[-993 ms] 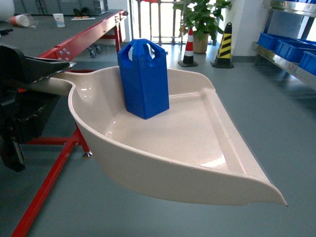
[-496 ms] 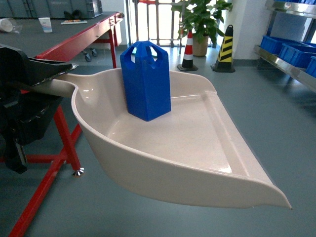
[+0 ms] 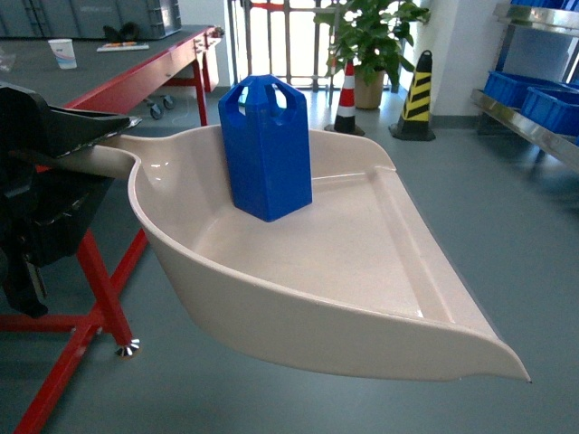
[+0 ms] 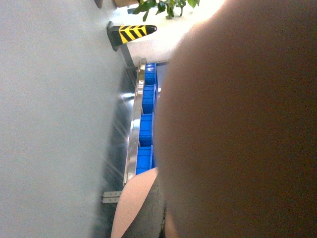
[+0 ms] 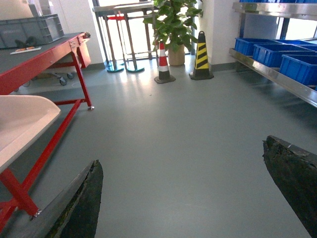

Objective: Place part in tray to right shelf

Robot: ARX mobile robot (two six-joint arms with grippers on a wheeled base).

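Observation:
The blue part (image 3: 267, 149) stands upright at the back of the beige tray (image 3: 362, 298), which is held out level in front of me. My left gripper (image 3: 90, 145) is shut on the tray's handle at the left. In the left wrist view the tray (image 4: 237, 124) fills most of the frame, blurred and close. The right shelf (image 3: 529, 127) runs along the right wall; its steel rail (image 4: 132, 139) also shows past the tray. My right gripper (image 5: 182, 152) hangs open over bare floor, its fingers (image 5: 81, 203) wide apart with nothing between them.
Blue crates (image 3: 529, 95) sit on the shelf. A red-framed table (image 3: 136, 77) stands at the left, its leg (image 3: 104, 298) under the tray. Two traffic cones (image 3: 418, 99) and a potted plant (image 3: 366, 41) stand at the back. The floor (image 5: 188, 129) is grey.
The background has shifted: the table's foot has slid down and left in the head view, as my base rolls. Tray, part and left gripper hold the same pose.

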